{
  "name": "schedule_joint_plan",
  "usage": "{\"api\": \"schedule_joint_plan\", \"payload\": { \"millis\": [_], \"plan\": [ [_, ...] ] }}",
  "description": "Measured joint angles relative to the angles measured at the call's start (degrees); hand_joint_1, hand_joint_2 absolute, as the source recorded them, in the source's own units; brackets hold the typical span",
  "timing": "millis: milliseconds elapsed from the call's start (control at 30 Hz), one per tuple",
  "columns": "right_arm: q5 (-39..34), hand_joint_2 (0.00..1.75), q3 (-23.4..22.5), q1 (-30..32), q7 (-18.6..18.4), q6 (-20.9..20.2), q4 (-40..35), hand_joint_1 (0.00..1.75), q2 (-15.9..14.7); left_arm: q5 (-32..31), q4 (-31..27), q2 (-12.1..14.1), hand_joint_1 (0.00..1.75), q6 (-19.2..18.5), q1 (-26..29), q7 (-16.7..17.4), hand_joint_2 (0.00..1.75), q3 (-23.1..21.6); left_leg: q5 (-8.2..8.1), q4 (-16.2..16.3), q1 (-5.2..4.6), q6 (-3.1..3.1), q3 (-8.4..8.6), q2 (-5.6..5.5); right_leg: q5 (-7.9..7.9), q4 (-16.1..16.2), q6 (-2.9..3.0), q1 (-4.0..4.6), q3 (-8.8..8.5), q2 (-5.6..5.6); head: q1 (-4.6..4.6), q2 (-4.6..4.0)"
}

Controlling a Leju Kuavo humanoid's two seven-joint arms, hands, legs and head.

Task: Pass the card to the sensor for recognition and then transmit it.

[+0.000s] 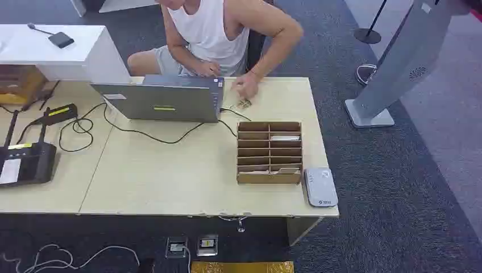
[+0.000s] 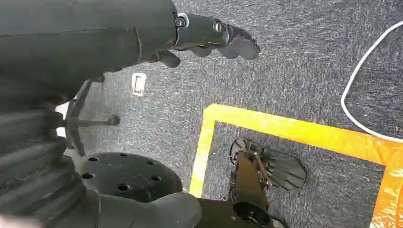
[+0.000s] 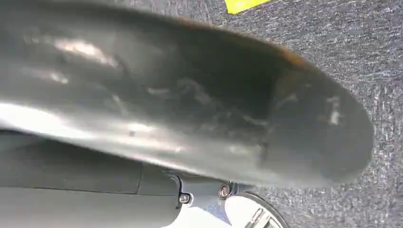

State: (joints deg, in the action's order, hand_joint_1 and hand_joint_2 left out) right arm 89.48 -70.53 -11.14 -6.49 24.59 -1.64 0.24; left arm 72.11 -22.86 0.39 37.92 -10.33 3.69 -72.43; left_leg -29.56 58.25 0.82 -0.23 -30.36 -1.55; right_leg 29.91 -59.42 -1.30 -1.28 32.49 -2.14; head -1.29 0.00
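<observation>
- While the left arm hangs beside the robot's body, the left hand (image 2: 209,40) points down at the dark grey carpet (image 2: 294,61), its dark fingers (image 2: 240,45) loosely curled and holding nothing; they close on no object, though how far apart they stand is hard to judge.
- As for the right hand, the right wrist view is taken up by a blurred dark curved surface, so I cannot tell how it stands.
- On the carpet below the left hand lie a yellow taped floor marking (image 2: 285,128) and a thin white cable (image 2: 354,90).
- Up on the pale wooden table (image 1: 170,182), the brown cardboard sorting box with two columns of slots (image 1: 269,152) serves as the landmark.
- A white card (image 1: 284,137) lies in a slot of the box's right column, second from the far end; another pale card (image 1: 286,169) sits in the right column's nearest slot.
- Just beside the box's near right corner, at the table edge, rests the flat grey rounded card sensor (image 1: 320,186).
- Left of the box and farther back stands an open grey laptop (image 1: 165,99), black cables (image 1: 142,133) trailing from it across the table.
- Beyond the box, a person in a white sleeveless top (image 1: 207,34) leans over the far edge, one hand (image 1: 245,86) touching the table behind the box.
- Far left of the box sits a black router-like device (image 1: 25,162).
</observation>
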Motion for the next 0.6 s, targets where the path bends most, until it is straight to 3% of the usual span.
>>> {"api": "schedule_joint_plan", "payload": {
  "millis": [333,600],
  "plan": [
    [-3.85,0.0,-3.5,-0.26,1.55,0.57,0.0,0.0,-0.18,0.0,0.0,0.04,0.0,-0.07,0.27,0.02,1.75,0.0,0.0,0.0,0.0,0.0,-0.01,0.0,0.0,0.0,0.0,0.0,0.01,0.0,0.0,0.02],
    [-8.86,0.0,-9.73,-1.29,3.22,0.26,0.0,0.0,-1.73,0.0,-0.15,0.07,0.0,-0.11,0.34,0.11,1.75,0.0,0.0,0.0,0.0,0.0,0.0,0.0,0.0,0.0,0.0,0.0,0.01,0.0,0.0,0.02]
  ]
}}
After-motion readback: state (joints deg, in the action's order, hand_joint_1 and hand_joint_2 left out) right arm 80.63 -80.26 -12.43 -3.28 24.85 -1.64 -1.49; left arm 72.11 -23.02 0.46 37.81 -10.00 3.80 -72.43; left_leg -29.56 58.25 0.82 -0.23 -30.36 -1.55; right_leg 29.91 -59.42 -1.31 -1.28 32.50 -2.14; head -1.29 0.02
